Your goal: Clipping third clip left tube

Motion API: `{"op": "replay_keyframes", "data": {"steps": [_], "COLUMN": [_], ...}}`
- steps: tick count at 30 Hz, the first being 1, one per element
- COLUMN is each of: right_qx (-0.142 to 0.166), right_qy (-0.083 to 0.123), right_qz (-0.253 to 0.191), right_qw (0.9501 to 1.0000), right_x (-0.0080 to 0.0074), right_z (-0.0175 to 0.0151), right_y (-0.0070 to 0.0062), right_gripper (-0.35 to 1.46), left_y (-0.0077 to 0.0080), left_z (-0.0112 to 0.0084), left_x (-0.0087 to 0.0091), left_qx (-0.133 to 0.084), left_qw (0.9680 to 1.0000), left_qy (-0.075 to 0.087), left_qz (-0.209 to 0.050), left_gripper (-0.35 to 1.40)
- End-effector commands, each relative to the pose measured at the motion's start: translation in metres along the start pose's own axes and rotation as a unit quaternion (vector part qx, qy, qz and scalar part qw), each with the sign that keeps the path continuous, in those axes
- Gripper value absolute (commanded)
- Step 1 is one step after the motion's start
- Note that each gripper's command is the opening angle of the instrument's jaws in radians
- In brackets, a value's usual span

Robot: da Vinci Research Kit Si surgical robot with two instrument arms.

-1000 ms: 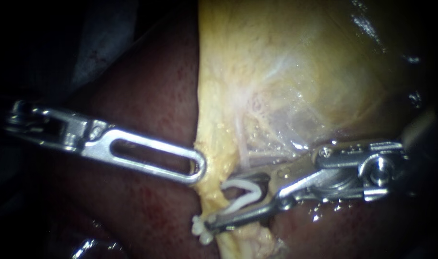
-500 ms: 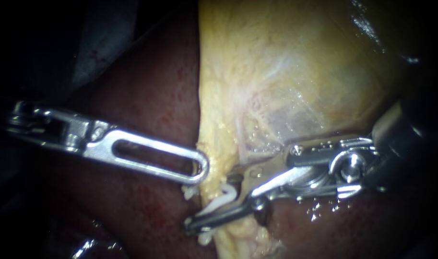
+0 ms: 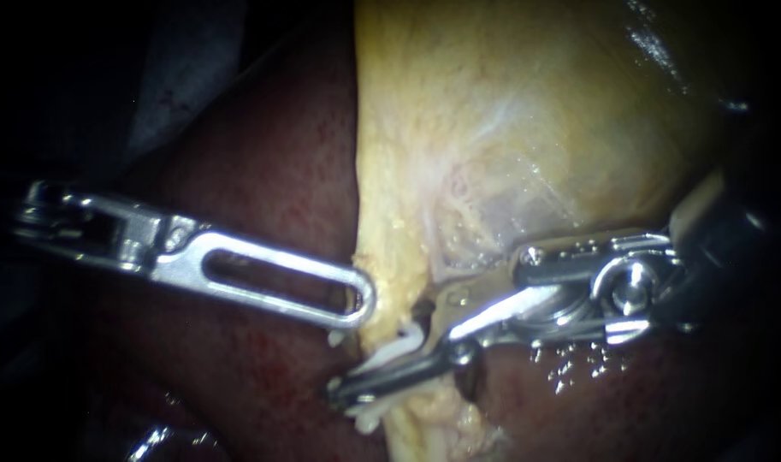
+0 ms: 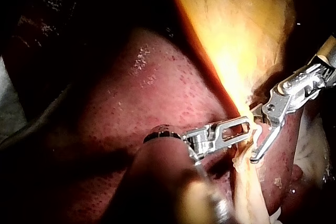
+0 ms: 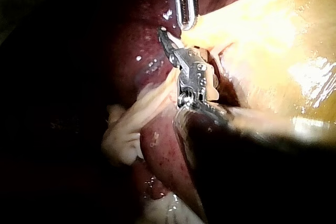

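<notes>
Liver, dark red and wet, fills the left and lower part of the endoscope view. The pale yellow gallbladder lies over it toward the upper right.

My left instrument comes in from the left, low over the liver. Its slotted jaws lie together and pinch the gallbladder's near edge at their very tip.

My right instrument comes in from the right. Its jaws stand narrow around a white clip, which they grip from both sides. The clip sits across the tube, a pale yellowish strand that runs down from the gallbladder's lower edge. The stretch of tube inside the clip is hidden by the jaws and the tissue. The clip lies just below the left instrument's tip, near it but apart.

A small white piece shows just under the lower jaw's tip, too small to identify.

In the right wrist view the strand leaves the jaws and trails over the liver beside the shaft. The left instrument's slotted jaw stands just ahead of the right jaws' tips. In the left wrist view the right instrument's jaws cross the strand just ahead of the left jaws.
</notes>
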Motion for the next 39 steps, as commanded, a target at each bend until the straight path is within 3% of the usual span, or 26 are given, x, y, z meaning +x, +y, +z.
{"op": "replay_keyframes", "data": {"steps": [1, 12, 14, 18, 21, 39], "right_qx": [-0.001, 0.0, 0.001, 0.004, 0.005, 0.004], "right_qy": [0.001, 0.001, 0.001, 0.003, 0.004, 0.004], "right_qz": [0.0, 0.001, 0.007, 0.038, 0.055, 0.06], "right_qw": [1.0, 1.0, 1.0, 0.9992, 0.9984, 0.9982], "right_x": [0.0002, 0.0002, 0.0002, 0.0, -0.0002, -0.0004], "right_z": [-0.0001, -0.0004, -0.0006, -0.0012, -0.0014, -0.0012], "right_y": [0.0, -0.0001, -0.0001, -0.0002, -0.0001, -0.0002], "right_gripper": [0.53, 0.48, 0.37, -0.08, -0.26, -0.29], "left_y": [0.0, 0.0, 0.0, 0.0001, 0.0001, 0.0001], "left_z": [0.0, 0.0001, 0.0001, 0.0001, 0.0002, 0.0002], "left_x": [0.0, 0.0, 0.0, 0.0, 0.0, 0.0], "left_qx": [0.0, 0.0, 0.0, 0.0, 0.0, -0.001], "left_qw": [1.0, 1.0, 1.0, 1.0, 1.0, 1.0], "left_qy": [0.0, 0.0, 0.0, 0.0, 0.0, 0.0], "left_qz": [0.0, 0.0, 0.0, 0.0, 0.0, 0.0], "left_gripper": [-0.35, -0.35, -0.35, -0.35, -0.35, -0.35]}}
